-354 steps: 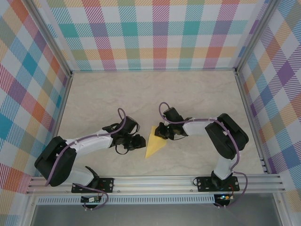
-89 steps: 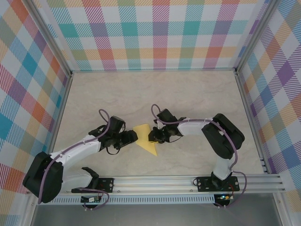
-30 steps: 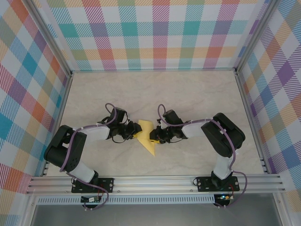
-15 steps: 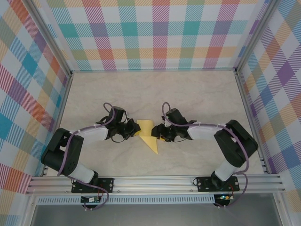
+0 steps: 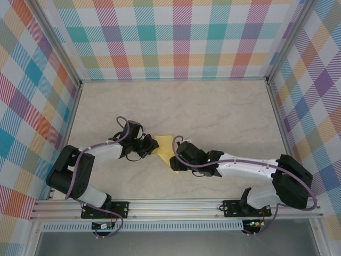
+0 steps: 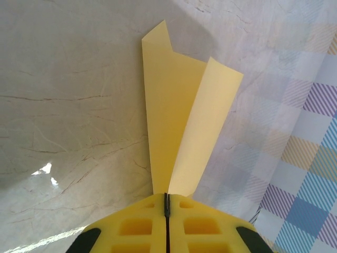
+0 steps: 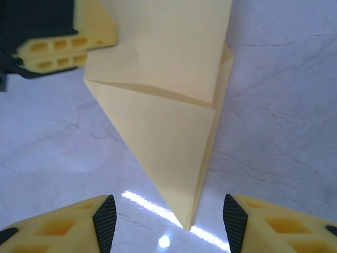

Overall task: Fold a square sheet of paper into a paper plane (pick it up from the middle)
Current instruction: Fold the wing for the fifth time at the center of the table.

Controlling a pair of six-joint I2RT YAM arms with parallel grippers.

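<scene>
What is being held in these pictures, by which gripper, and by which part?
The left gripper is shut on the paper plane at its wide end, near a corner. The right gripper stands open, one finger on either side of the pointed nose, holding nothing.

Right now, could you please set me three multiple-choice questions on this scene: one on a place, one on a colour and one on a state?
1. Where does the pointed tip of the folded paper aim?
A) at the far wall
B) into the open gap of the right gripper
C) at the metal rail

2. What colour is the folded paper?
A) white
B) blue
C) pale yellow

3. How is the left gripper?
A) shut on the folded paper's edge
B) wide open
C) shut on nothing

Answers:
1 B: the right wrist view shows the tip between that gripper's spread fingers.
2 C: the sheet looks pale yellow from above and from both wrists.
3 A: the left wrist view shows its fingers pressed together with the paper coming out between them.
</scene>
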